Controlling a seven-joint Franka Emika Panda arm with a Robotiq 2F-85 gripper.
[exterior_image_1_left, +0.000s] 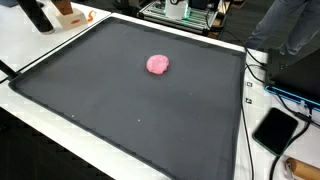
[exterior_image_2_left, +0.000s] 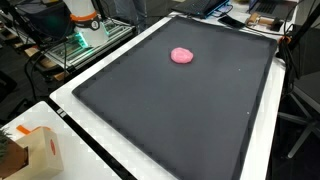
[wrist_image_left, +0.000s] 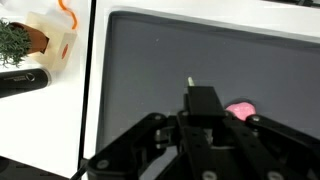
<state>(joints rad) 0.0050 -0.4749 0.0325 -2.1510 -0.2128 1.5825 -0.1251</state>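
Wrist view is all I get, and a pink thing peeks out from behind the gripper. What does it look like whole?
Observer: In both exterior views the pink lump is a roundish blob, lying alone on the black mat.
Operator: Is anything lying off the mat that I can't see?
Observer: Yes, a dark flat device lies just beside the mat.
Operator: Anything else?
Observer: A rack with a green glow stands beyond the table's edge.

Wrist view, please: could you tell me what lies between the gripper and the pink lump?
Only bare mat shows between the gripper and the lump, close together in the wrist view.
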